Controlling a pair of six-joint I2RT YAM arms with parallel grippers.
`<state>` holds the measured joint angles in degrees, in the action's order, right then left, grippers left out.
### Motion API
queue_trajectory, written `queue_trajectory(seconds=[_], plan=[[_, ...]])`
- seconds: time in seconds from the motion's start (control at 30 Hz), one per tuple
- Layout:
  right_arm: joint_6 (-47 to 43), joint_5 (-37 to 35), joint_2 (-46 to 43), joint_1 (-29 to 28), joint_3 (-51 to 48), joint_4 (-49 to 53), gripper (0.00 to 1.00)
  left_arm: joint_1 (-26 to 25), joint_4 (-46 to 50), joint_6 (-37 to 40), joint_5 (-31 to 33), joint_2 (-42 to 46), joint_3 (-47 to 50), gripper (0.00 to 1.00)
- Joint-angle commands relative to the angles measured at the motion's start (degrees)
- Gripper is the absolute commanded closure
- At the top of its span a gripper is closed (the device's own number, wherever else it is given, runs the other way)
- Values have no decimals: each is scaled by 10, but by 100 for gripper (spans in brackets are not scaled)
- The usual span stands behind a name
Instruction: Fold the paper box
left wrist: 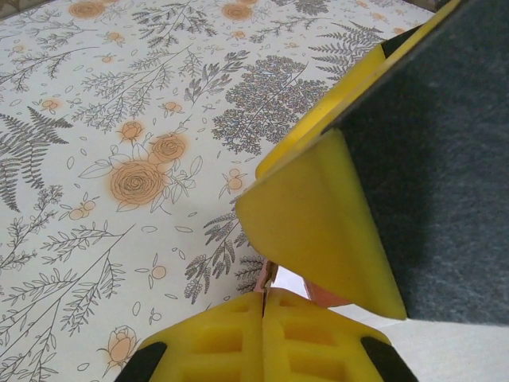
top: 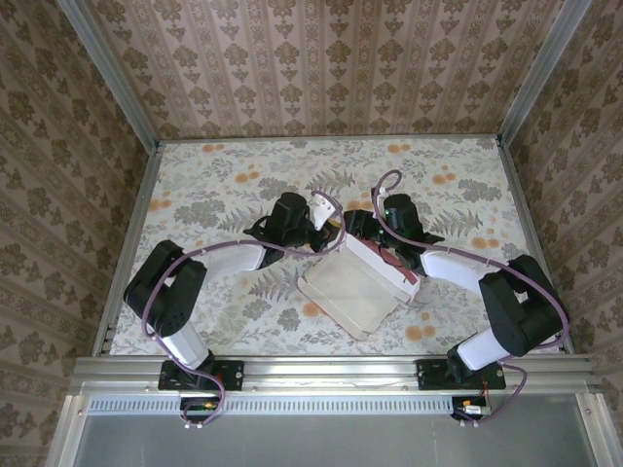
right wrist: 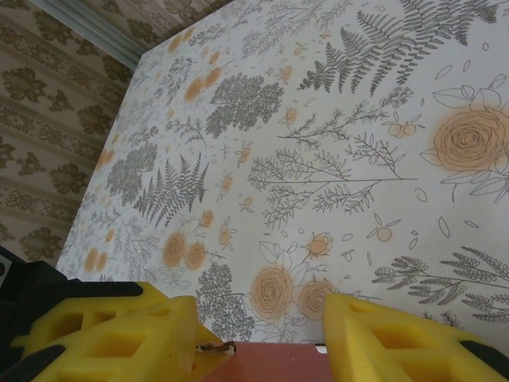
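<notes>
The paper box [top: 350, 287] lies open in the middle of the table, pale inside up, with a salmon-pink wall standing along its far right side. My left gripper [top: 329, 216] is at the box's far corner. In the left wrist view its yellow pads [left wrist: 223, 342] are pressed together on a thin salmon cardboard edge [left wrist: 269, 278]. My right gripper [top: 362, 226] hovers right beside it, and one of its yellow fingers [left wrist: 318, 223] fills the upper right of that view. In the right wrist view the right gripper [right wrist: 258, 318] is spread, with the box's salmon edge [right wrist: 294, 364] between its fingers.
The floral tablecloth [top: 214, 185] covers the table. Patterned walls close in the left, far and right sides. A metal rail [top: 331, 370] carrying both arm bases runs along the near edge. There is free room on the cloth left of the box and beyond it.
</notes>
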<state>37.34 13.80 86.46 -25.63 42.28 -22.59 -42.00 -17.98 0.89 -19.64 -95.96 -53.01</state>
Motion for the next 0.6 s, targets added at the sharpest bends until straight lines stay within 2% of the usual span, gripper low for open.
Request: queue_trajectory(seconds=[0.0,0.57], plan=[[3,20,23,-4,-8,-10,52,-7,-7,0,-28,-4,-22,98],[-42,-24,31,-5,19,74,53,-7,2,4,-32,7,-17,97]])
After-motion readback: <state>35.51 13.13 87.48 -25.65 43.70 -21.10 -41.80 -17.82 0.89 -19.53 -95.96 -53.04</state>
